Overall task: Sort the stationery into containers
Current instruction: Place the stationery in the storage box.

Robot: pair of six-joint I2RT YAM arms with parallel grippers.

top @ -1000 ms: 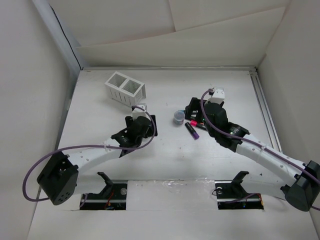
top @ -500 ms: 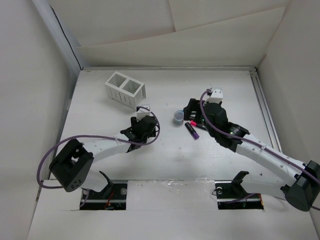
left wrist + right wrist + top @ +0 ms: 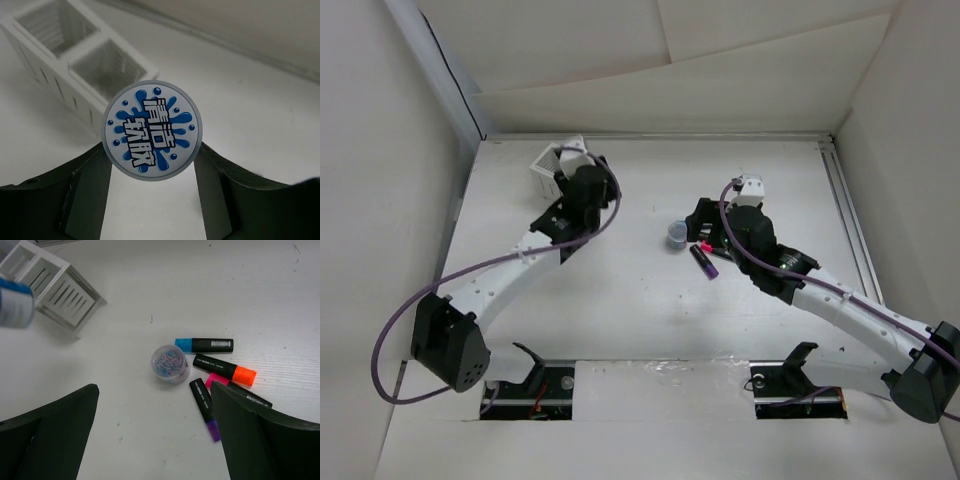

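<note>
Between the left hand's (image 3: 152, 150) fingers (image 3: 85, 192), a round tub (image 3: 152, 129) reads 清洁软胶.

The left arm (image 3: 510, 275) hides most of the organiser box (image 3: 542, 166) from above.

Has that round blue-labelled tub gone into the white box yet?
Not yet: the left hand grips the tub between its fingers, outside the box, whose visible compartments look empty.

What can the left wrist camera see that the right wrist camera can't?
Only the left wrist: the splashy blue label on the round tub pinched in its fingers. Only the right wrist: the markers and a clear pot of coloured clips. Both: the white box, and the tub itself, just peeking in at the right wrist's edge.
</note>
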